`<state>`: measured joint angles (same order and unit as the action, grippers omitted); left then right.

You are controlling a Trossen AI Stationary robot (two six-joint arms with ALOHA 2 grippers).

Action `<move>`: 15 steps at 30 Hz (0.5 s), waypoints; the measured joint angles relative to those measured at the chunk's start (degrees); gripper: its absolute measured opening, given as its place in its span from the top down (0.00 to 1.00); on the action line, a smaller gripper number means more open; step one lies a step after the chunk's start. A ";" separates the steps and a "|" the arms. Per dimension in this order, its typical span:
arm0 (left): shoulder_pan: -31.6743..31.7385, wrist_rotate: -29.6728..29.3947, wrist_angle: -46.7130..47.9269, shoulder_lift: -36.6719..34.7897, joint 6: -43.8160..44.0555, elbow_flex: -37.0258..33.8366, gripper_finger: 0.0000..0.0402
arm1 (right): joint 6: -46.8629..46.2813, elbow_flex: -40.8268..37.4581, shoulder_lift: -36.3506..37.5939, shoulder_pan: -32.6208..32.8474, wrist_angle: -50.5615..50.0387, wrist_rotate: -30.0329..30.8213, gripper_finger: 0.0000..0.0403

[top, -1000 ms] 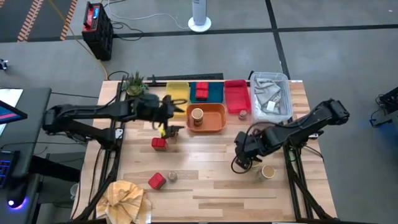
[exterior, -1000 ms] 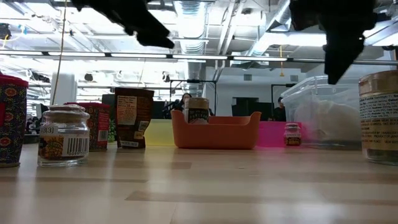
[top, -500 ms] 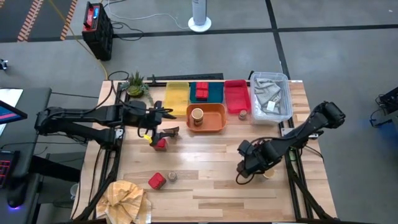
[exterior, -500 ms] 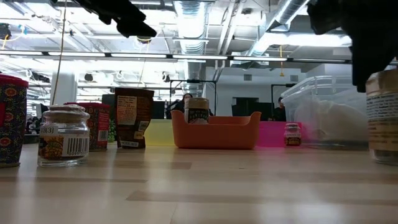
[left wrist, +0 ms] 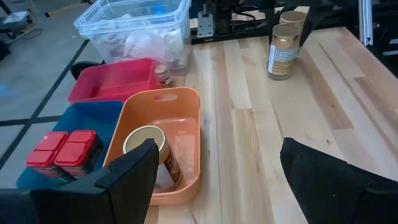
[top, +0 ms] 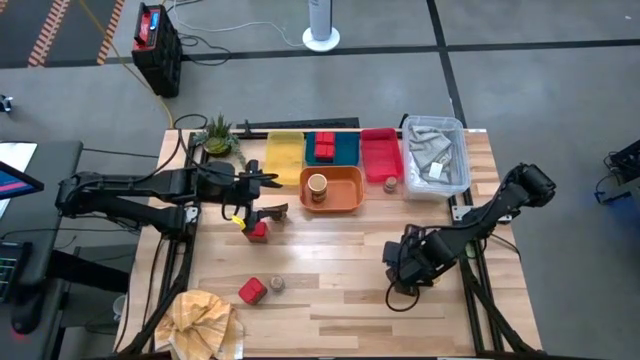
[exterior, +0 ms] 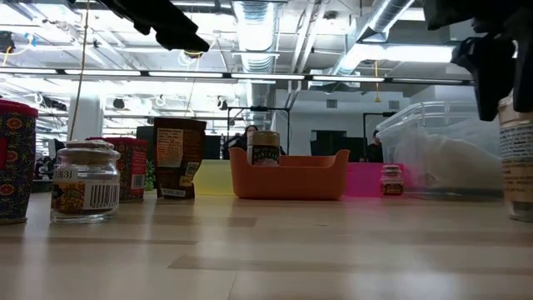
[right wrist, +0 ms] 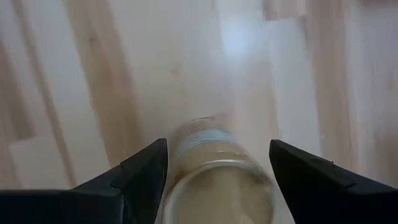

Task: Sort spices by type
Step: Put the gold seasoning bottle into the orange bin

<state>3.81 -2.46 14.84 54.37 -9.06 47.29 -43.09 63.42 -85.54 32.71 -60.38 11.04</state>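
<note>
My right gripper (top: 410, 268) is open and points down over a tan jar (right wrist: 217, 180) with a pale top near the table's right edge. Its fingers stand on either side of the jar's top, and the arm hides the jar in the high view. The low view shows the jar (exterior: 518, 158) upright on its base. My left gripper (top: 272, 195) hovers open left of the orange tray (top: 345, 200), above a red tin (top: 257, 230). Another tan jar (top: 317, 185) stands in the orange tray, and two red tins (top: 325, 147) sit in the blue tray. My right gripper comes from above with one finger (right wrist: 146, 171) on each side of the tan jar's upper part (right wrist: 214, 146). The jar stands upright on the table. Whether the fingers touch it, I cannot tell.
A red tin (top: 251, 290) and a small shaker (top: 277, 284) sit near the tan cloth (top: 205, 318). Along the far edge are a yellow tray (top: 285, 150), a red tray (top: 378, 152) with a shaker (top: 390, 183) beside it, a clear bin (top: 435, 155) and a plant (top: 217, 135). A dark brown packet (exterior: 179, 158) stands upright.
My right gripper has moved toward the near right and down over the tan jar, which now lies hidden under it in the high view. My left gripper drew back from the trays toward the table's left, then kept still.
</note>
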 joint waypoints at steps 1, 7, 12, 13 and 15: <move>0.00 -0.13 0.07 0.00 -0.22 0.00 0.20 | 1.57 0.00 0.00 0.00 0.13 -0.32 0.24; 0.00 -1.39 1.00 0.00 -0.32 0.00 0.20 | 3.13 0.00 -0.02 -1.49 -1.53 -2.36 0.24; 0.00 -1.46 1.73 0.02 -0.41 0.00 0.20 | 3.49 0.00 -0.02 -2.97 -1.61 -5.14 0.18; 0.00 -1.46 2.05 0.02 -0.75 0.00 0.20 | 4.21 0.00 -0.02 -3.18 -1.64 -5.26 0.17; 0.00 -1.46 2.45 0.04 -1.17 0.00 0.20 | 5.88 0.00 -0.02 -3.52 -1.64 -5.30 0.14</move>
<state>3.81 -3.92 17.29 54.41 -10.24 47.29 -37.21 63.42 -85.56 29.19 -62.02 5.74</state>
